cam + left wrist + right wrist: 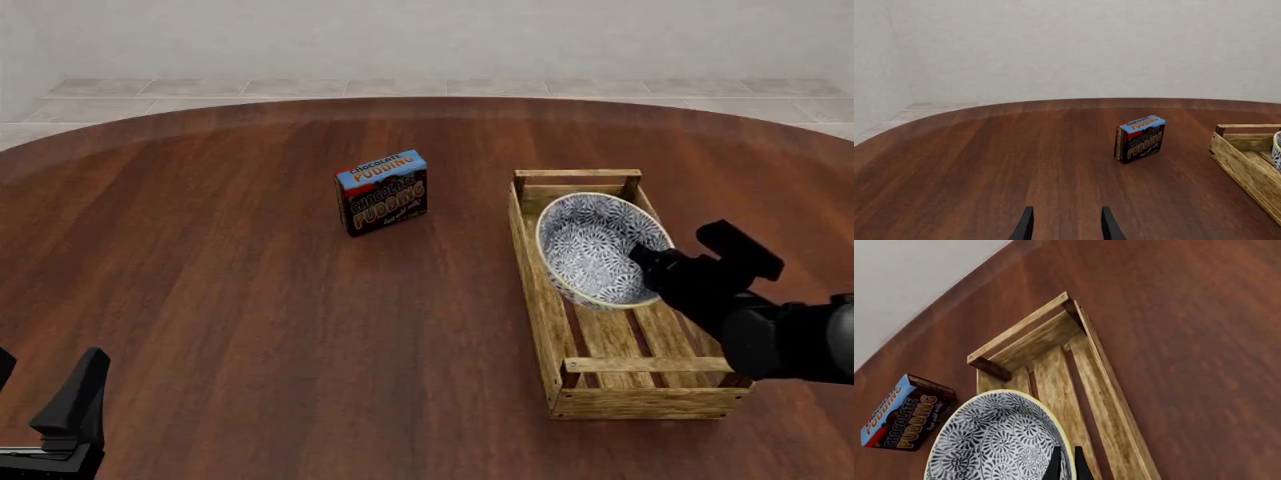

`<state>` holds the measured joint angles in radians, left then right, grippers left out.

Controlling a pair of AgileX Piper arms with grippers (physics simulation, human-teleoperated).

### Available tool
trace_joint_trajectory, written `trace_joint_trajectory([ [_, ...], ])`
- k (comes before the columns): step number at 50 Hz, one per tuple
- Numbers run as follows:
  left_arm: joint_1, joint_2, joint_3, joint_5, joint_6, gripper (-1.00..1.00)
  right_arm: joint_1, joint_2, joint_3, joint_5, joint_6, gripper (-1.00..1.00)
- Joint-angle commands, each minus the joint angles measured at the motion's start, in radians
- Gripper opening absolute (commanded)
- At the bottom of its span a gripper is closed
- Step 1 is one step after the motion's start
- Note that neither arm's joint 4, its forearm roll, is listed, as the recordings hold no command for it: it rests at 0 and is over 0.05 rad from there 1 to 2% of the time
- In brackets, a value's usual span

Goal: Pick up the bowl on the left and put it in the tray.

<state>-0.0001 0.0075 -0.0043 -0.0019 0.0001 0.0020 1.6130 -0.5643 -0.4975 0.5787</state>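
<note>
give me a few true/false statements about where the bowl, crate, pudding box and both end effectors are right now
1. The bowl is tilted over the far half of the crate, gripped at its rim. True.
2. The right end effector is open and clear of the bowl. False: its fingers are pinched on the bowl's rim.
3. The chocolate pudding box lies inside the crate. False: it stands on the table, to the left of the crate in the front view.
4. The left end effector holds nothing, its fingers apart over bare table. True.
5. The crate's near half is filled by a second bowl. False: only bare slats show there.
</note>
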Motion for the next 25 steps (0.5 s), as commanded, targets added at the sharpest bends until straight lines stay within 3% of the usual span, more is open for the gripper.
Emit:
trace_joint_trajectory([
  [1,0.0,0.0,0.0,0.0,0.0,1.0,-0.001,0.018,-0.007,-0.012,0.012,-1.0],
  [25,0.0,0.0,0.0,0.0,0.0,1.0,-0.008,0.037,-0.01,-0.026,0.016,-1.0],
])
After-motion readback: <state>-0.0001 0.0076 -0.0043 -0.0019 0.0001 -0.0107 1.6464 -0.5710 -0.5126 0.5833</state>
